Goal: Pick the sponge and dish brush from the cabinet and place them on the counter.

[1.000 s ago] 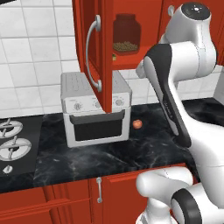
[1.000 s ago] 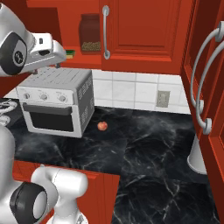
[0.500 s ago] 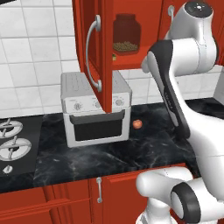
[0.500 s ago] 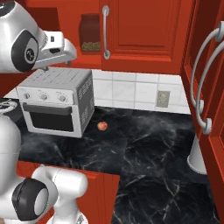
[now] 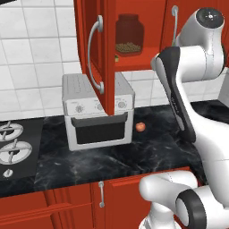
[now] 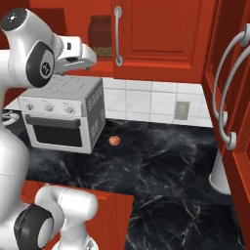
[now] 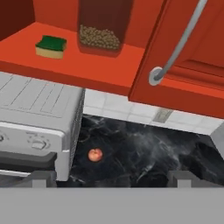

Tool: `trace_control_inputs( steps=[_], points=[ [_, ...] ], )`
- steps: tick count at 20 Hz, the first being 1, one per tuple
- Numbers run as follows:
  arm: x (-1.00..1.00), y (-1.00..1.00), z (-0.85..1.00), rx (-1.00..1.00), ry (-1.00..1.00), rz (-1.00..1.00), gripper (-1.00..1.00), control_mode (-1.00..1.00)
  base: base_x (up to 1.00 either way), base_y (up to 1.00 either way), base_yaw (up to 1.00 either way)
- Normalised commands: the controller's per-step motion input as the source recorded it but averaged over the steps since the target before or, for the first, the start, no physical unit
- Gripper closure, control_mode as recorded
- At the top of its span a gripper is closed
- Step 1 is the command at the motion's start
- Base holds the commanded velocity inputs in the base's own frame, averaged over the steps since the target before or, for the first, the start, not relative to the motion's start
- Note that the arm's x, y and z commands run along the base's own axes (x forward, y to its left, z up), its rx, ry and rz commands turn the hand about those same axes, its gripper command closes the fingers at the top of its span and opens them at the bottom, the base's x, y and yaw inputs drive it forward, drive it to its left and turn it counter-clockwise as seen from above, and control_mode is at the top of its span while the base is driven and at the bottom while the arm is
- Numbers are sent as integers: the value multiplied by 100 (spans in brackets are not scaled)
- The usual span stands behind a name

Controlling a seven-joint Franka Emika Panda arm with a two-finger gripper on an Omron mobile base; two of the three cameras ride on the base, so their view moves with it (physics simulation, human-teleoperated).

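Note:
The sponge [image 7: 51,47], green on top and yellow below, lies on the red inner shelf [image 7: 87,68] of the open cabinet [image 5: 108,40], left of a brown jar of beans [image 7: 100,26]. A corner of the sponge [image 5: 116,57] peeks out past the open door. The dish brush is out of view. My gripper [image 7: 112,177] is open and holds nothing. It hangs in front of the shelf, well short of the sponge. In the right base view my hand [image 6: 78,56] is level with the shelf, above the toaster oven. The black marble counter [image 6: 161,161] runs beneath.
A white toaster oven [image 6: 63,114] stands on the counter under the shelf, with a small red fruit [image 6: 114,140] to its right. A closed cabinet door with a curved handle [image 7: 175,48] borders the shelf on the right. Stove burners [image 5: 11,152] are at far left. A white post [image 6: 222,176] stands at far right.
In the right base view my hand has moved to the right, closer to the open shelf. The jaws have stayed open. The sponge and jar have not moved.

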Motion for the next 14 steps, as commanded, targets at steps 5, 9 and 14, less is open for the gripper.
trace_control_inputs(
  steps=[5,9,14],
  points=[
    [14,-30,7,6,-5,-3,-100,-100,0,0,0],
    [14,-27,14,9,0,-3,-100,-100,0,0,0],
    [17,-27,14,9,-2,-1,-100,-100,0,0,0]
  ],
)
